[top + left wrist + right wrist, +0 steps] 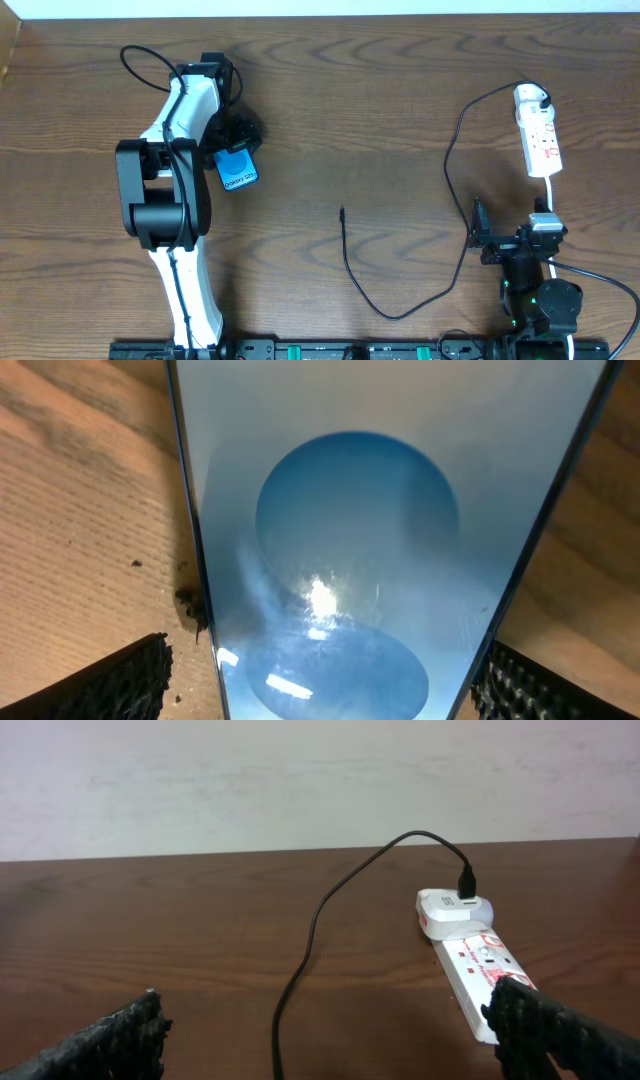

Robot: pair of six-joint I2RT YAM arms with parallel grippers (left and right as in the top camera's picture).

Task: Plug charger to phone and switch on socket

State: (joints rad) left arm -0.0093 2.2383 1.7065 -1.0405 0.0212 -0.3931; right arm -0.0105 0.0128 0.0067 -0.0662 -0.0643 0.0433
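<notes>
Phone (360, 480) gleams glassy, rectangular on grained wooden table (80, 510)

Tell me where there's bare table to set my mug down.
Widest bare table lies in the middle, between the phone under the left gripper and the charger loop. The stretch outside the left arm is free too. Crowded on the right: charger, socket and right gripper sit close together.

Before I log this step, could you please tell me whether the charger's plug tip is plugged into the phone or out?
Out. The charger's plug tip lies loose on the table, well apart from the phone.
</notes>
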